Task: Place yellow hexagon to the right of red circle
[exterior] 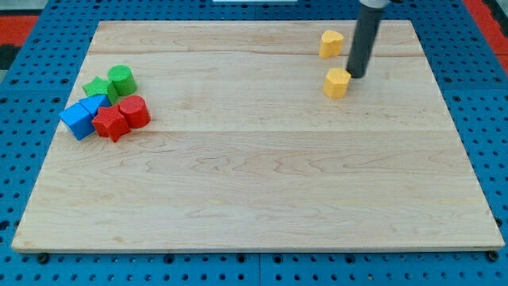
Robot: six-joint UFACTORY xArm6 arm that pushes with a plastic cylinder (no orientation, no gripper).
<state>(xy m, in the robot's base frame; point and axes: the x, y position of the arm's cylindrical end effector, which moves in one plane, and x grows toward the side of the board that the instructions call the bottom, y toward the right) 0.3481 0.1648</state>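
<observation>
Scanning from the view's left, no writing, label or brand can be read anywhere on the wooden board or on the blue pegboard around it. Over at the left edge sits a tight cluster: a blue block at the far left with a second blue block just behind it, a green star-like block and a green cylinder toward the view's top, then a red block of jagged outline, and the red circle on the cluster's right side, touching its red neighbour. Across a wide stretch of wood, well apart from all that, come two yellow pieces in the upper right: the yellow hexagon lower down, and a yellow block of rounded, heart-like shape above it near the top edge. The rod comes down nearly upright from the view's top, leaning only slightly, and my tip stands just beside the hexagon's upper right corner, touching or all but touching. No fingers on this rod, so nothing is held.
</observation>
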